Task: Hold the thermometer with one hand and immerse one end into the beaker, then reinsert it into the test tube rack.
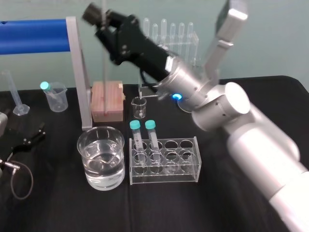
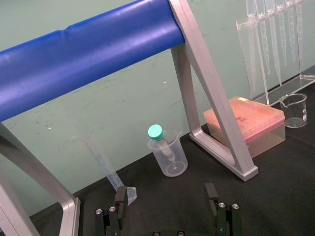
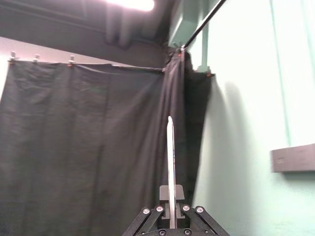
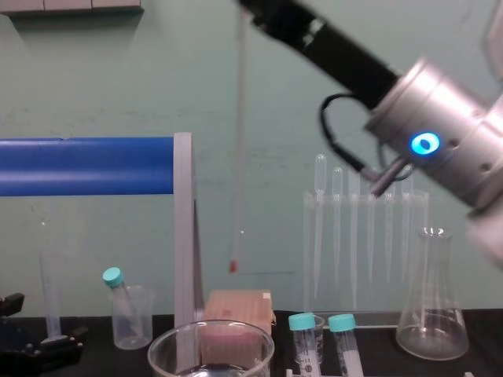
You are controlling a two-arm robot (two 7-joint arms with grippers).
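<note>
Top centre, the right gripper (image 1: 103, 21) clamps the thermometer (image 4: 239, 157) upright, tip apparently above the beaker (image 4: 211, 347); left gripper (image 2: 166, 191) sits agape, lower left.

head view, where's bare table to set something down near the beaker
Bare cloth runs along the near edge in front of the beaker and test tube rack, and between the plastic cup and the beaker. Crowded behind the rack: small beaker, pink box, and the right gripper holding the thermometer above. Left gripper sits at the left edge.

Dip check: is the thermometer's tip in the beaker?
No, the right gripper holds the thermometer in air, red tip higher than the beaker.
</note>
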